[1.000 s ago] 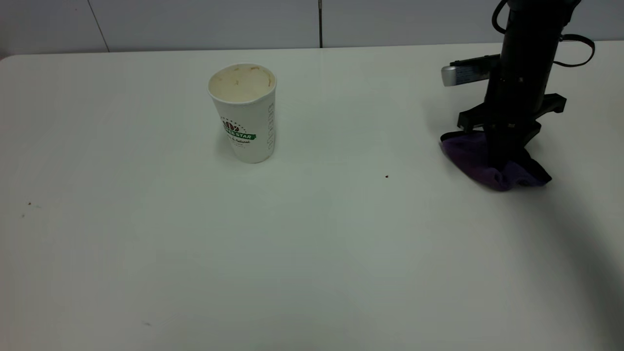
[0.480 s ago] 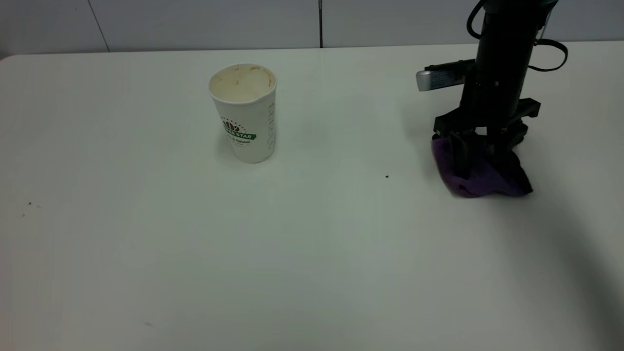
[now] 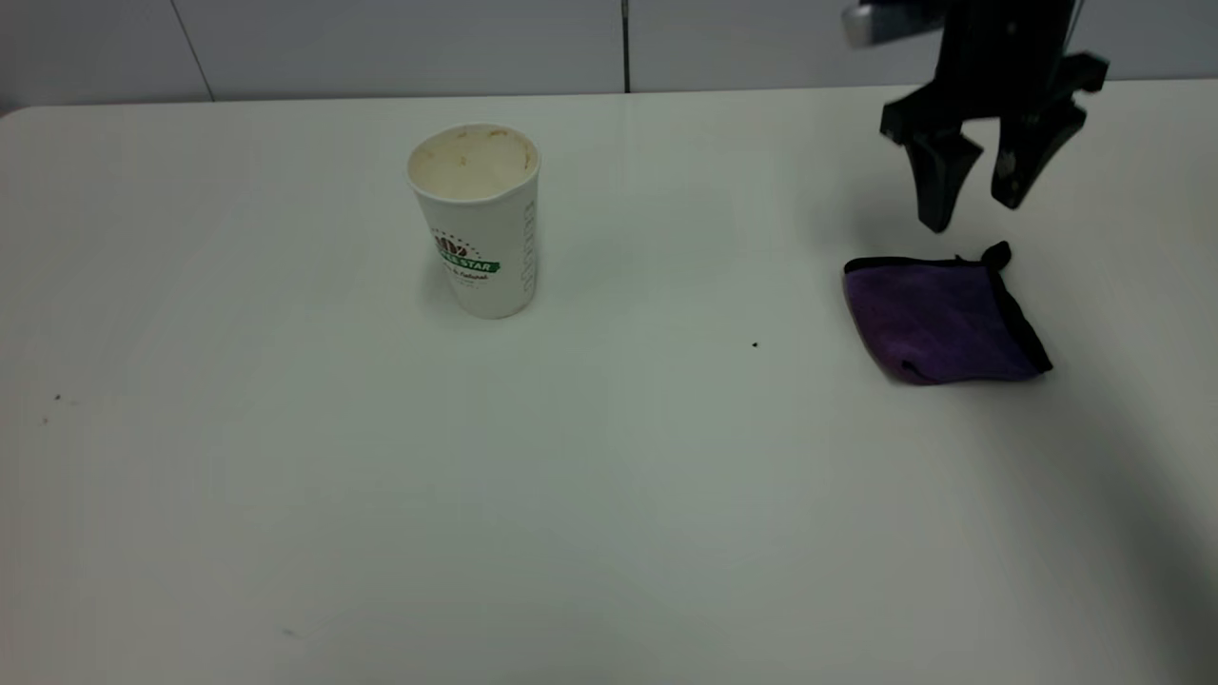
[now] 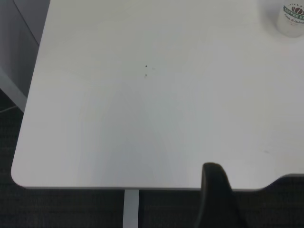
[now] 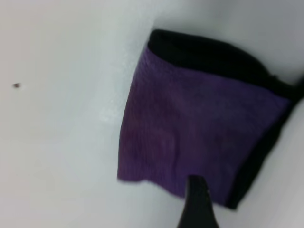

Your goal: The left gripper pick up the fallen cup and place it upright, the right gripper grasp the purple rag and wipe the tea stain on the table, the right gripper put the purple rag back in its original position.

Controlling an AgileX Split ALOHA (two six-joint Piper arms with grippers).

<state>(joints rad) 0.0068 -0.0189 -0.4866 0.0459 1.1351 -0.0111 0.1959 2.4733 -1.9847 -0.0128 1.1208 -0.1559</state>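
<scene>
The cup (image 3: 481, 224) stands upright on the table (image 3: 609, 495), left of centre; its base also shows in the left wrist view (image 4: 290, 19). The purple rag (image 3: 942, 319) lies flat on the table at the right, also in the right wrist view (image 5: 199, 137). My right gripper (image 3: 975, 205) hangs open and empty just above the rag's far edge, not touching it. My left gripper (image 4: 259, 204) is out of the exterior view, beyond the table's edge far from the cup; one dark finger (image 4: 216, 194) shows and it holds nothing. No tea stain is visible.
A tiny dark speck (image 3: 755, 344) lies between the cup and the rag. Faint specks (image 3: 57, 398) sit near the table's left side. A grey wall runs behind the table's far edge.
My right gripper slid the rag slightly left, then opened, let go of it and rose. The rag now lies flat on the table. The cup has not moved.
</scene>
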